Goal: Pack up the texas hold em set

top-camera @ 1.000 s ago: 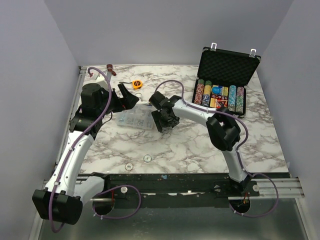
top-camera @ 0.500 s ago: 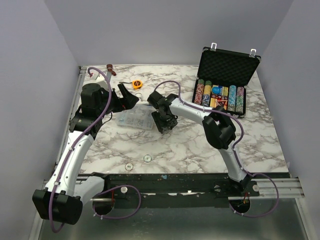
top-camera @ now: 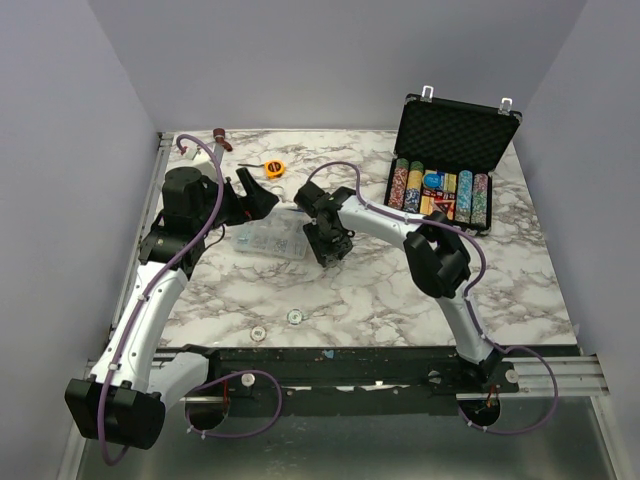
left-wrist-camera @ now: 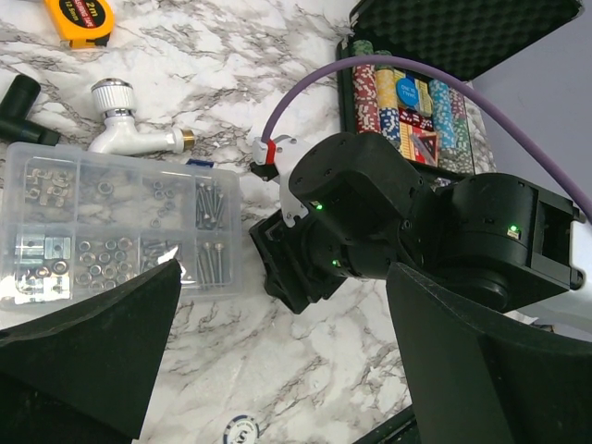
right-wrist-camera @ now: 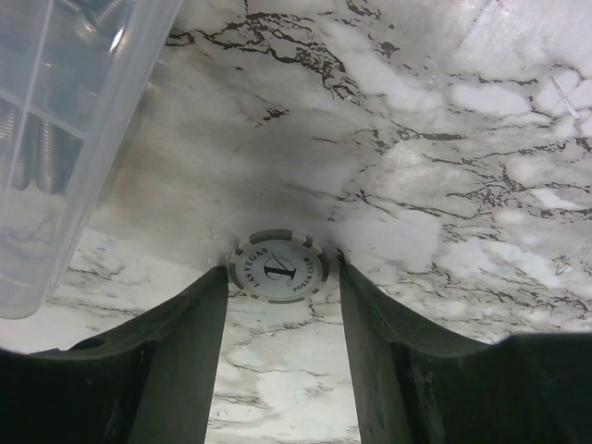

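**Loose chip between the right fingers**

A white poker chip (right-wrist-camera: 279,266) lies flat near the middle of the counter (right-wrist-camera: 444,148). It sits between the tips of the right fingers (right-wrist-camera: 166,370), which stand about a chip's width apart, one at each rim. Whether they pinch it, I cannot tell. A clear parts box (right-wrist-camera: 55,139) sits just beside them, toward the left edge. The left fingers (left-wrist-camera: 92,351) hover spread wide, holding nothing. The black case (top-camera: 455,135) stands open at the far right corner, with rows of chips (top-camera: 440,195) inside. A small disc (top-camera: 295,317) lies by the near edge.
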